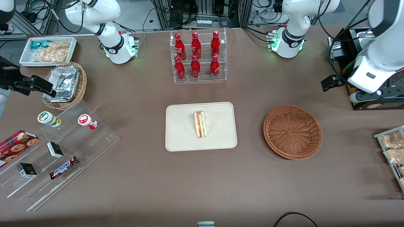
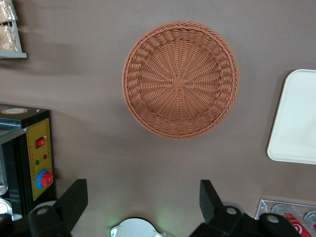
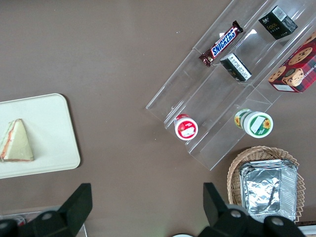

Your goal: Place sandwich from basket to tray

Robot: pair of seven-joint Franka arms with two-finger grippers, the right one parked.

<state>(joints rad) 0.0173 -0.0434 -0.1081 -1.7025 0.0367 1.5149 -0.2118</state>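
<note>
The sandwich (image 1: 200, 124), a pale bread wedge with red and green filling, lies on its side in the middle of the cream tray (image 1: 180, 138); the right wrist view also shows the sandwich (image 3: 16, 143) on the tray (image 3: 49, 128). The reddish-brown wicker basket (image 1: 292, 131) sits beside the tray, toward the working arm's end, with nothing in it. My left gripper (image 1: 331, 82) hangs raised above the table, farther from the front camera than the basket. In the left wrist view the gripper (image 2: 143, 192) is open and holds nothing, and both the basket (image 2: 180, 79) and a tray corner (image 2: 296, 123) show.
A clear rack of red bottles (image 1: 199, 56) stands farther back than the tray. A black control box (image 1: 375, 94) sits under my arm. A wire rack of snack packets (image 1: 393, 151) is at the working arm's end. A stepped acrylic shelf (image 1: 56, 148) and foil-filled tan basket (image 1: 64, 85) lie toward the parked arm's end.
</note>
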